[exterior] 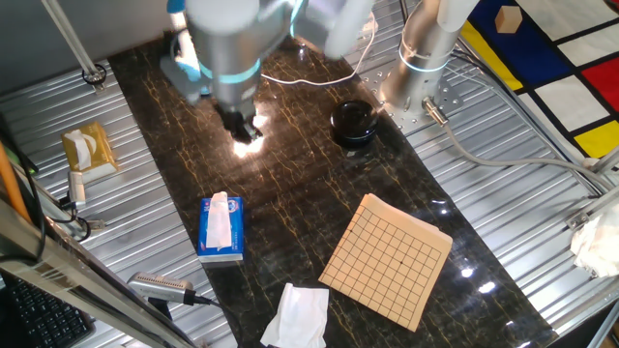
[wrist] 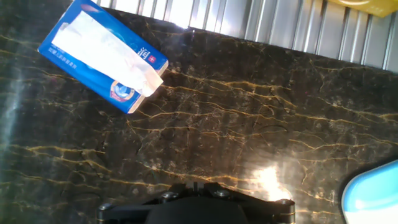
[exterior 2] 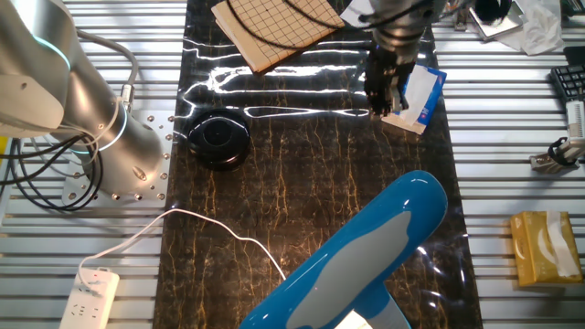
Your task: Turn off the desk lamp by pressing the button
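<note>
The desk lamp [exterior: 182, 70] stands at the table's far left, mostly behind my arm; only its light-blue base shows. In the other fixed view its large light-blue and whitish body [exterior 2: 366, 260] fills the foreground, with a bright glow at the bottom edge. In the hand view only a light-blue corner [wrist: 375, 194] shows at the bottom right. A bright spot of light lies on the dark table under my gripper [exterior: 247, 126]. The gripper [exterior 2: 384, 90] hangs over the table between the lamp and the tissue pack. No view shows its fingertips clearly. The button is not visible.
A black round pot [exterior: 353, 124] sits near the arm's base [exterior: 416, 68]. A blue-and-white tissue pack [exterior: 221, 227] lies close to the gripper in the hand view [wrist: 102, 56]. A grid board [exterior: 387, 259] and a white cloth [exterior: 298, 314] lie nearer. A thin white cable [exterior 2: 219, 233] runs to a power strip [exterior 2: 90, 297].
</note>
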